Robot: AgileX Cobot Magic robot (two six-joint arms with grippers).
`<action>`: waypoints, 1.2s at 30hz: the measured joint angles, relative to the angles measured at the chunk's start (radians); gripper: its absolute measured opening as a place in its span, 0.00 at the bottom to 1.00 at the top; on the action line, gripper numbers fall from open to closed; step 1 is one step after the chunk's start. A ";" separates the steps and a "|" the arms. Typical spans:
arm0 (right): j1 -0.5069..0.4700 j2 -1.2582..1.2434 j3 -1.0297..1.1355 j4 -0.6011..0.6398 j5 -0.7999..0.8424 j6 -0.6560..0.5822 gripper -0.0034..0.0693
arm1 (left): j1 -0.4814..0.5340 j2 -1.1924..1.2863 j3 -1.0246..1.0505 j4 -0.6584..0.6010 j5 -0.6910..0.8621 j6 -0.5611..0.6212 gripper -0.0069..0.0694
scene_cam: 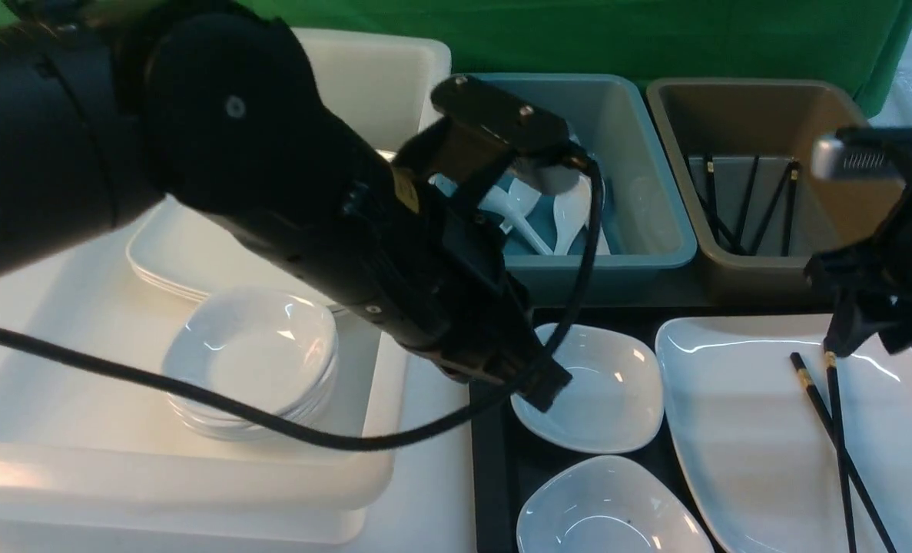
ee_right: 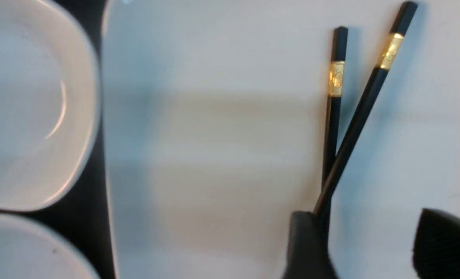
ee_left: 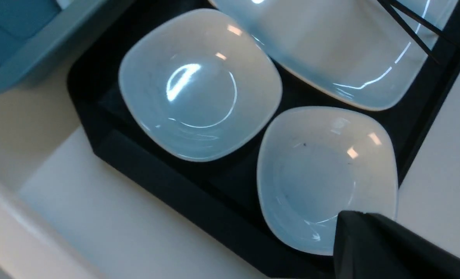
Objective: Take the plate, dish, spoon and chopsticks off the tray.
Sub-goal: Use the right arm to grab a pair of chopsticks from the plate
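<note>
1. The left gripper [scene_cam: 542,393] is seen pressed together over the far dish [scene_cam: 609,392] on the tray [scene_cam: 490,461].
2. The right gripper [ee_right: 369,221] is spread beside the chopsticks [ee_right: 359,116], which are laid crossed on the plate [scene_cam: 740,430].

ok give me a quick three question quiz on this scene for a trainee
1. True or false: the chopsticks lie crossed on the plate.
2. How many small dishes sit on the tray?
3. The right gripper has its jaws: A shut on one chopstick, B open above the chopsticks, C shut on the plate's rim.
Key: 1 true; 2 two; 3 B.
</note>
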 joint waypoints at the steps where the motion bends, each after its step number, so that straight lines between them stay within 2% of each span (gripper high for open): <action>1: -0.002 0.005 0.021 0.000 -0.025 0.002 0.68 | -0.005 0.004 0.000 0.000 0.000 0.000 0.09; 2: -0.005 0.021 0.061 0.000 -0.082 0.007 0.76 | -0.016 0.012 0.000 0.000 0.000 0.000 0.09; 4: -0.006 0.054 0.098 0.000 -0.151 0.011 0.81 | -0.020 0.019 0.001 0.000 0.000 0.001 0.09; 12: -0.006 0.170 0.106 -0.024 -0.193 0.027 0.81 | -0.025 0.020 0.003 0.000 -0.001 0.002 0.09; 18: -0.006 0.202 0.106 -0.024 -0.196 0.048 0.81 | -0.041 0.033 0.003 -0.012 -0.020 0.048 0.09; 21: -0.006 0.208 0.106 -0.024 -0.194 0.050 0.75 | -0.049 0.049 0.003 -0.024 -0.039 0.052 0.09; 22: -0.006 0.210 0.106 -0.024 -0.189 0.052 0.66 | -0.055 0.059 0.003 -0.034 -0.059 0.056 0.09; 23: -0.006 0.210 0.106 -0.024 -0.189 0.052 0.65 | -0.057 0.060 0.003 -0.033 -0.060 0.056 0.09; 24: -0.006 0.213 0.105 -0.024 -0.184 0.040 0.48 | -0.063 0.070 0.003 -0.034 -0.072 0.058 0.09; 25: -0.006 0.214 0.105 -0.024 -0.184 0.032 0.37 | -0.064 0.075 0.003 -0.034 -0.079 0.059 0.09; 27: -0.006 0.214 0.105 -0.024 -0.182 0.016 0.20 | -0.065 0.080 0.004 -0.035 -0.091 0.059 0.09; 28: -0.006 0.214 0.105 -0.024 -0.181 0.010 0.16 | -0.065 0.080 0.004 -0.035 -0.095 0.059 0.09; 36: 0.011 0.174 0.106 -0.019 -0.150 -0.013 0.15 | -0.065 0.080 0.005 -0.036 -0.104 0.059 0.09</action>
